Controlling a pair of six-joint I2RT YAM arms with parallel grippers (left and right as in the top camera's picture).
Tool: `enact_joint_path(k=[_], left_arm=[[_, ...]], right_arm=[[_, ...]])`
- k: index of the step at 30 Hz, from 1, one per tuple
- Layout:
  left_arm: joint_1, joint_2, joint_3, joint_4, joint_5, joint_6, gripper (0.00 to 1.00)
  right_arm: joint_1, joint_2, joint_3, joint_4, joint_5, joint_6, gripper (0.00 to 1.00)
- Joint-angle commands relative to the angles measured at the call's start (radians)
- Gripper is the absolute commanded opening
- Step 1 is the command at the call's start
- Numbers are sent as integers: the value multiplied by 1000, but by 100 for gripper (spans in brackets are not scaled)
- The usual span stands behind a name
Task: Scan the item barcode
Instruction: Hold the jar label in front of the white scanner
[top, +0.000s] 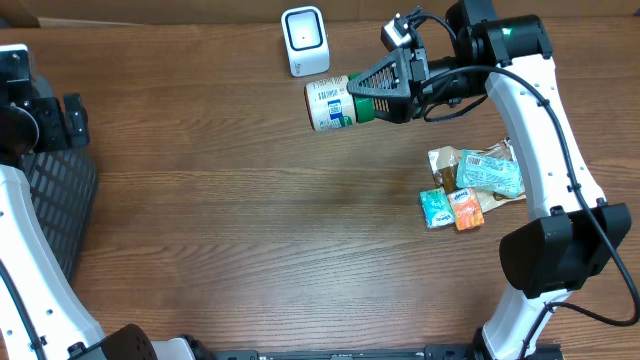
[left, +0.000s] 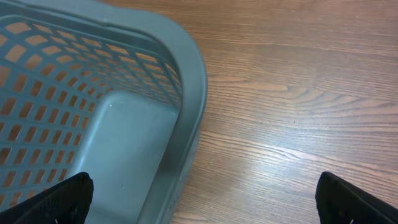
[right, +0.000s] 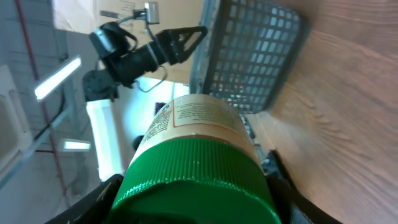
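Observation:
The item is a white jar with a green lid. It hangs on its side above the table, lid end in my right gripper, which is shut on the lid. The jar's base points left, and the jar sits just below and right of the white barcode scanner at the table's back edge. In the right wrist view the printed label faces up. My left gripper is open and holds nothing, hovering over the rim of the grey basket.
Several small snack packets lie on the table at the right, under the right arm. The mesh basket stands at the left edge. The wooden tabletop lies between them.

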Motion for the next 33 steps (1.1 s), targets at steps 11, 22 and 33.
enact_joint_path(k=[11,22,33], left_arm=[[-2,5,4,4,0,22,99],[-2,5,4,4,0,22,100],[-2,5,4,4,0,22,99]], right_arm=[[179,-28,15,207,943,65,54],[341,55,-97,728,1564,0,53],[332,197,-98,1206,1637,-418,52]])
